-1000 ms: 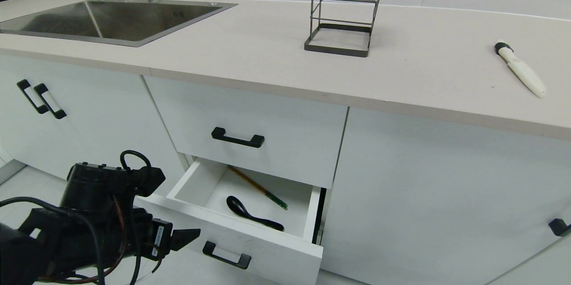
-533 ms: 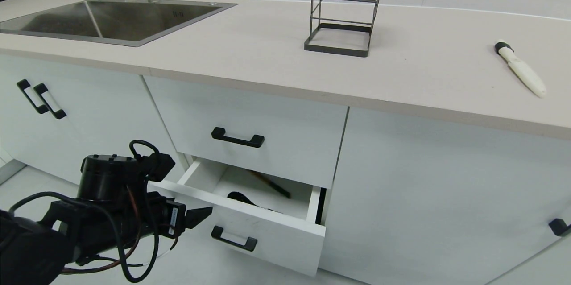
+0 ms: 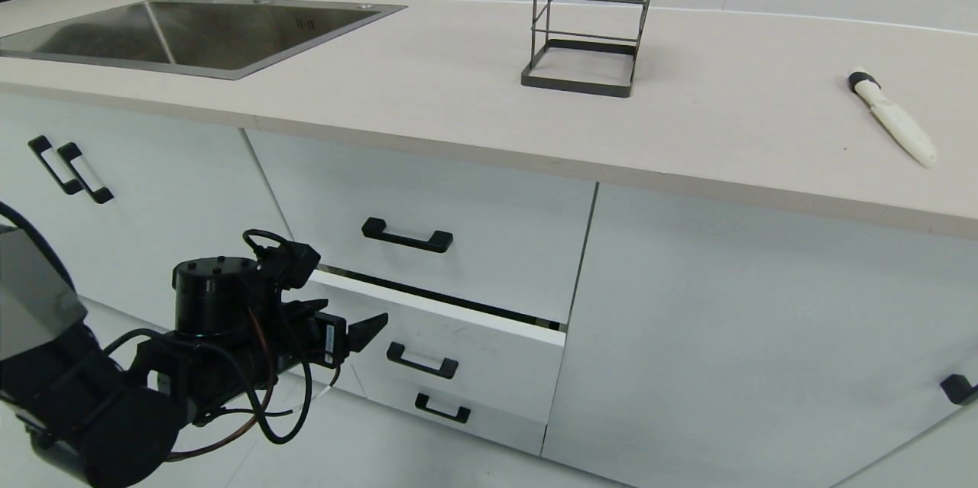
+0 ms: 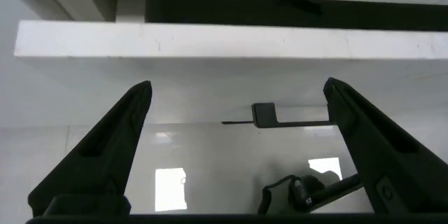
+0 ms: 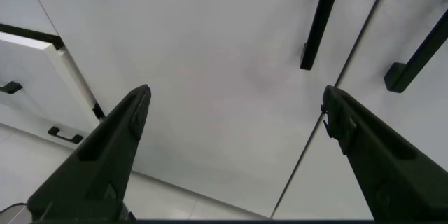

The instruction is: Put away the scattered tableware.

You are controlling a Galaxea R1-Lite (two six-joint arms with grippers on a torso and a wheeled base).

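Observation:
The middle drawer (image 3: 489,339) of the white cabinet stands almost shut, with a thin dark gap and its white top edge still showing. Its black handle (image 3: 422,360) is just right of my left gripper (image 3: 365,331), which is open at the left part of the drawer front. In the left wrist view the left gripper (image 4: 238,91) spreads wide before the drawer front (image 4: 224,40), and the handle (image 4: 280,115) shows between the fingers. My right gripper (image 5: 236,101) is open and holds nothing, facing a white cabinet door (image 5: 210,56). A white-handled utensil (image 3: 892,120) lies on the counter at the far right.
A dark wire rack (image 3: 588,22) stands at the back middle of the counter (image 3: 428,91). The steel sink (image 3: 191,30) with its tap is at the back left. The upper drawer (image 3: 428,198) is shut, and a lower handle (image 3: 442,408) shows below.
The drawer has gone from half open to almost shut, and the black spoon and chopsticks inside are now hidden. My left gripper has moved forward and up along with the drawer front.

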